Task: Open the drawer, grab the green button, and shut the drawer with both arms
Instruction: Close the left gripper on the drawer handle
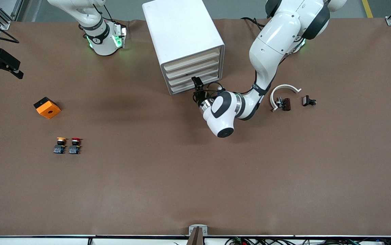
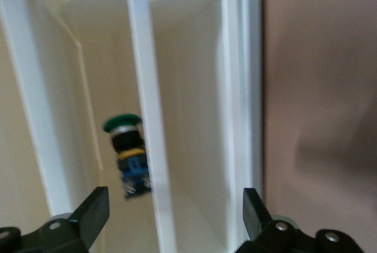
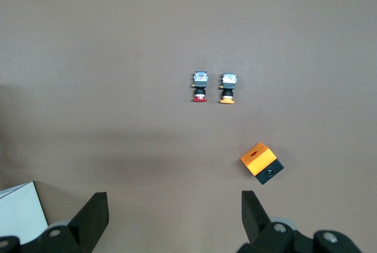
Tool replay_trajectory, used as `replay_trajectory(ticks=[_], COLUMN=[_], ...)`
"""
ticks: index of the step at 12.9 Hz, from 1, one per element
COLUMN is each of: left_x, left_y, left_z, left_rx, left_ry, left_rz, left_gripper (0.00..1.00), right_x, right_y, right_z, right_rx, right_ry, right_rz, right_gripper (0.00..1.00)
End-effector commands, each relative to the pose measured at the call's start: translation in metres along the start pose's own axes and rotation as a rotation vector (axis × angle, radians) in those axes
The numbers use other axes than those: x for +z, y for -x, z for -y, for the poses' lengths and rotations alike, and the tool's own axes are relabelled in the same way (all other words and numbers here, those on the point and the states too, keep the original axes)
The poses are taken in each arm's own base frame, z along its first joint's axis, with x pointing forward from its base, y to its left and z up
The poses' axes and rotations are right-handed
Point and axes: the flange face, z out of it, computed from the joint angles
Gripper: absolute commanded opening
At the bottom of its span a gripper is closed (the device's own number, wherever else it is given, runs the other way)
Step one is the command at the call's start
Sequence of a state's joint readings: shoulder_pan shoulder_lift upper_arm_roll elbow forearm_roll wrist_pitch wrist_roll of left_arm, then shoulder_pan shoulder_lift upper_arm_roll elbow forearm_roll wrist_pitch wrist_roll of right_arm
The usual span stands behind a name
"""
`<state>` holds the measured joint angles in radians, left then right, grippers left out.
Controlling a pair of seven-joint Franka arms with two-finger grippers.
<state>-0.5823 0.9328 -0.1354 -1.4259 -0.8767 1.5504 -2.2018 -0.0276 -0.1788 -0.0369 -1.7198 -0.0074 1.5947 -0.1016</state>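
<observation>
The white cabinet (image 1: 182, 34) stands at the table's middle, near the robots, with four cream drawer fronts (image 1: 193, 69); none clearly sticks out. My left gripper (image 1: 198, 82) is open right in front of the lower drawers. In the left wrist view the gripper (image 2: 174, 214) faces the white drawer panels (image 2: 147, 117), and the green-capped button (image 2: 126, 153) lies inside one of the lower drawers, beside a panel edge. The button is hidden in the front view. My right gripper (image 3: 174, 214) is open and empty, high over the right arm's end of the table.
An orange block (image 1: 47, 108), a yellow-capped button (image 1: 60, 145) and a red-capped button (image 1: 75, 145) lie toward the right arm's end. A white curved piece (image 1: 284, 89) and small dark parts (image 1: 308, 101) lie toward the left arm's end.
</observation>
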Motion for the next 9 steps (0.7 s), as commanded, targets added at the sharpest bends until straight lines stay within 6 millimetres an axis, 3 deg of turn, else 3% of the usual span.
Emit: replay_trajectory(ticks=[1, 2, 6, 7, 9], left_x=[-0.002, 0.000, 0.004, 0.005, 0.009], left_y=[-0.002, -0.001, -0.004, -0.005, -0.005], left_z=[0.010, 0.010, 0.002, 0.000, -0.001], left_rx=[0.010, 0.023, 0.012, 0.009, 0.006], left_ry=[-0.080, -0.102, -0.122, -0.123, -0.130], left_rz=[-0.020, -0.001, 0.009, 0.008, 0.007], left_gripper=[1.00, 0.88, 0.85, 0.78, 0.76], right_x=[-0.007, -0.007, -0.009, -0.010, -0.010], right_y=[0.005, 0.005, 0.005, 0.005, 0.005], right_z=[0.001, 0.001, 0.001, 0.001, 0.001], right_rx=[-0.001, -0.001, 0.000, 0.000, -0.001], right_ry=[0.012, 0.012, 0.011, 0.011, 0.011], right_rz=[-0.002, -0.002, -0.008, -0.010, -0.010], right_gripper=[1.00, 1.00, 1.00, 1.00, 1.00])
